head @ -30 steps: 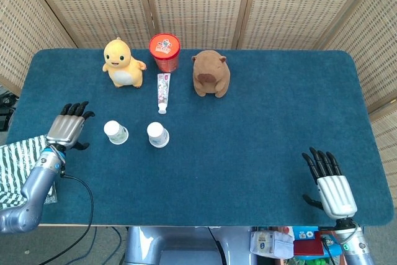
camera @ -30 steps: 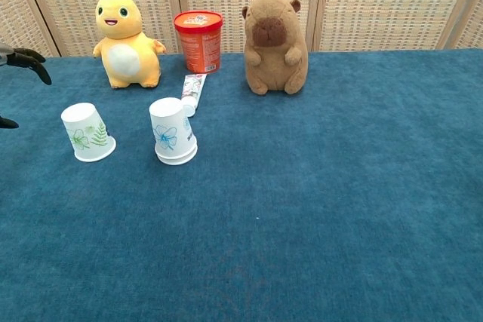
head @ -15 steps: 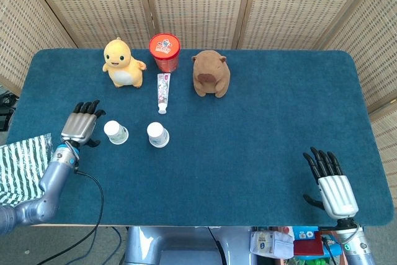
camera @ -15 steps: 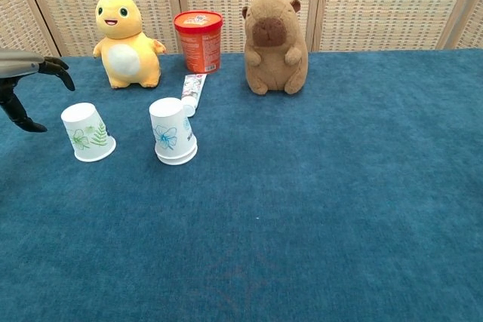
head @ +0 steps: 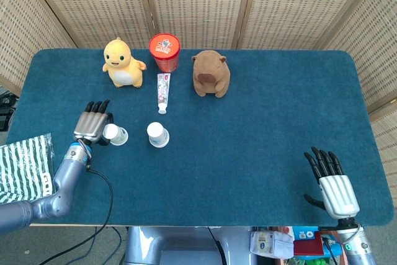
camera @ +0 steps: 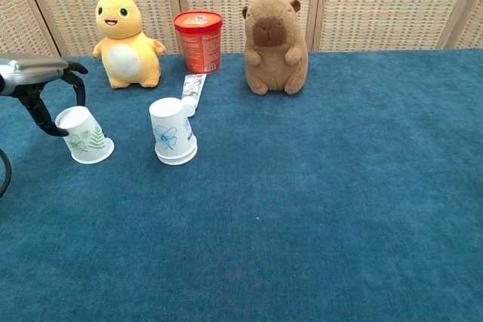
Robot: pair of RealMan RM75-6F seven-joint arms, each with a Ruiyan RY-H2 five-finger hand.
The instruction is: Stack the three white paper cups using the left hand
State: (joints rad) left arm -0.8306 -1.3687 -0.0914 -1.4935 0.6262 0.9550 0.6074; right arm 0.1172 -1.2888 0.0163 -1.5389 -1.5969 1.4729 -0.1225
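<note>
1. While the left hand [head: 95, 125] reaches in at the near left of the blue surface [head: 260, 122], its fingers [camera: 75, 81] arch over the base of the fern-printed cup [camera: 83, 135]; a dark thumb lies at the cup's left side, but a closed grip cannot be told from either view.
2. That cup stands upside down and tilted, leaning toward the hand.
3. The flower-printed cup stack [camera: 173, 131] stands upside down just to the right of it, apart from it; a doubled rim shows at its bottom.
4. The right hand [head: 332, 181] hovers over the near right edge of the surface, fingers spread and holding nothing.
5. Along the far side sit a yellow plush toy [head: 123, 62], a red tub [head: 164, 52] and a brown capybara plush [head: 211, 74].
6. A toothpaste tube [head: 162, 92] lies flat in front of the tub, pointing toward the cup stack.
</note>
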